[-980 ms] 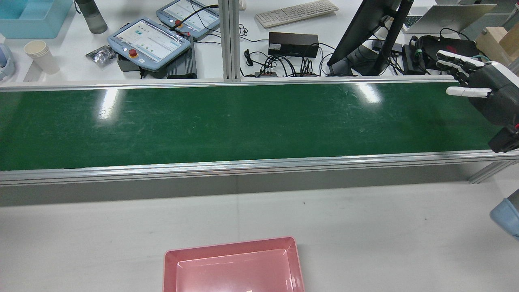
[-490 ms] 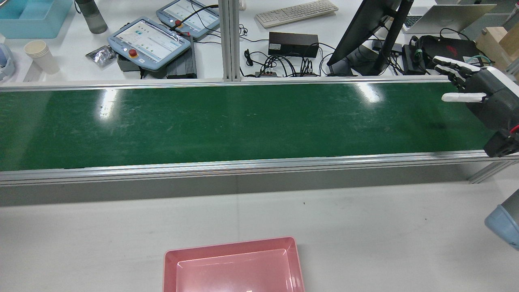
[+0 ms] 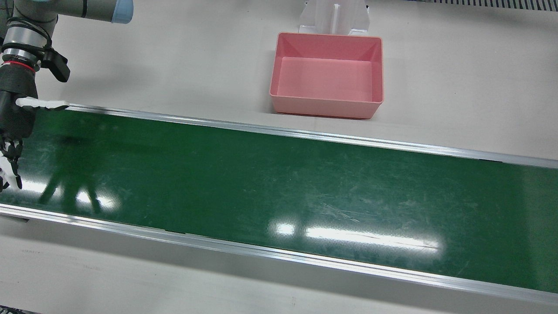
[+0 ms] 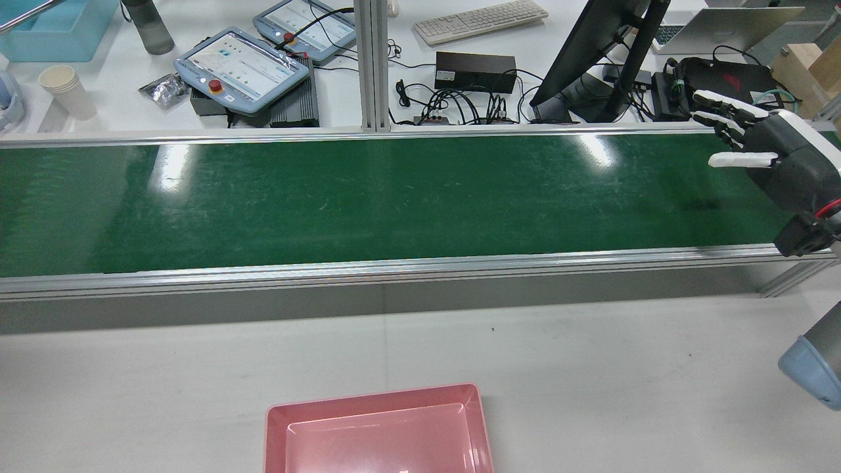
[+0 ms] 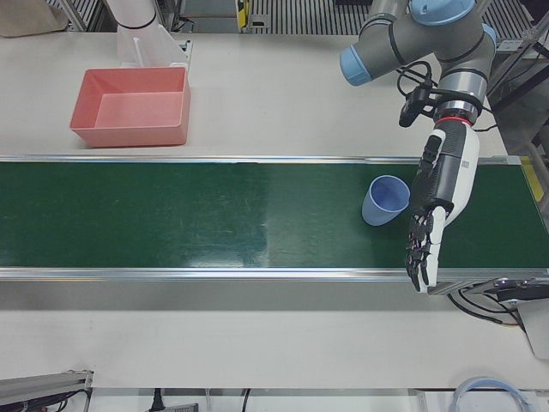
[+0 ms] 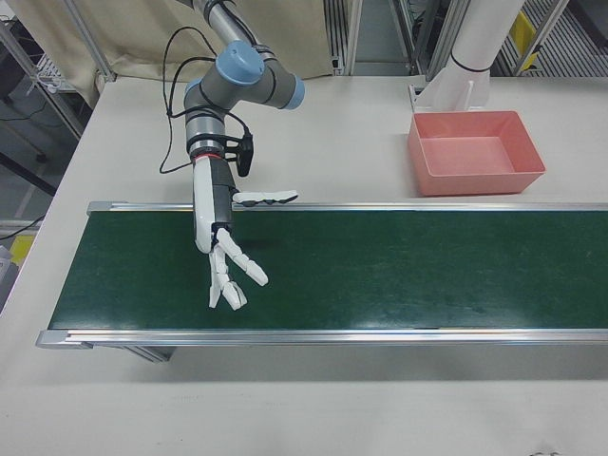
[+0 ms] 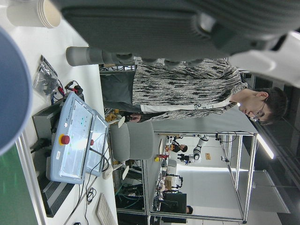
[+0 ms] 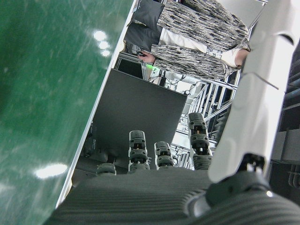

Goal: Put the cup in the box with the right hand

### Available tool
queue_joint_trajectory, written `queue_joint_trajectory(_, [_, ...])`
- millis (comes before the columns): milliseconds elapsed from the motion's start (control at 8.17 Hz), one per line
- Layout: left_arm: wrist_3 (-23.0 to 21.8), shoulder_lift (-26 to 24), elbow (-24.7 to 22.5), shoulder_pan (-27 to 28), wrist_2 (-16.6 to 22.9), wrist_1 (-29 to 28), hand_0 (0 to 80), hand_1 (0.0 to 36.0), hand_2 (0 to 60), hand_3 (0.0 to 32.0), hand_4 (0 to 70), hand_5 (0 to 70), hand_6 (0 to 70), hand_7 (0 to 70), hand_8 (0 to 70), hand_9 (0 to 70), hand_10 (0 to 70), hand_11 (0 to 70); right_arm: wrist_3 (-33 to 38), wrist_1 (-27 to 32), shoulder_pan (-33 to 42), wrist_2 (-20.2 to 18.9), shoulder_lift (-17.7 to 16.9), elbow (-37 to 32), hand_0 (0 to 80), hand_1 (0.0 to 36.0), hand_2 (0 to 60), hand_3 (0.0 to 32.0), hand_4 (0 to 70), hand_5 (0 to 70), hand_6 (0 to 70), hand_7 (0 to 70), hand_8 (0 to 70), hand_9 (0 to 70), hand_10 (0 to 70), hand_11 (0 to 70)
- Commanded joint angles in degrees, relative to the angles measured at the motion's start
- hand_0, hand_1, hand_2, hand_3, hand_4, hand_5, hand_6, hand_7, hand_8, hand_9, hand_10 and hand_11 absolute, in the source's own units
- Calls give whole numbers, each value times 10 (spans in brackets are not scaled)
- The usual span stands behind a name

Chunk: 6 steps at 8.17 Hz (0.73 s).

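Front view: overhead, steep, over belt [image 3: 279, 192] and box [image 3: 327, 74].
Rear view: high behind, facing forward across belt to desks.
Left-front, right-front: oblique, opposite side, each covering one belt half.
Hand views: close, sideways, past fingers.
Shared: belt, box in all fixed views.

Bright overhead light; glare patches on belt [image 3: 279, 183].

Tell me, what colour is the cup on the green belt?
The cup is light blue, clearest in the left-front view.
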Motion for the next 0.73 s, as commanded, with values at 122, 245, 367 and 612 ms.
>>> queue_joint_trajectory(122, [0, 0, 0, 0, 0, 0, 0, 0, 0, 0, 0, 0, 0, 0, 0, 0, 0, 0, 1, 2, -1, 0, 0, 2, 493, 175, 32, 80, 0, 75, 39, 137, 120, 140, 2, 21])
queue_joint_trajectory(245, [0, 0, 0, 0, 0, 0, 0, 0, 0, 0, 0, 0, 0, 0, 0, 0, 0, 0, 1, 2, -1, 0, 0, 3, 491, 173, 34, 68, 0, 74, 38, 129, 120, 138, 4, 25])
queue_joint_trajectory(367, [0, 0, 0, 0, 0, 0, 0, 0, 0, 0, 0, 0, 0, 0, 0, 0, 0, 0, 1, 6, 0, -1, -1, 2, 491, 173, 34, 58, 0, 74, 39, 126, 118, 136, 2, 22])
queue_joint_trajectory(612, [0, 0, 0, 0, 0, 0, 0, 0, 0, 0, 0, 0, 0, 0, 0, 0, 0, 0, 1, 22, 0, -1, -3, 2, 487, 167, 37, 16, 0, 71, 40, 114, 116, 134, 3, 23])
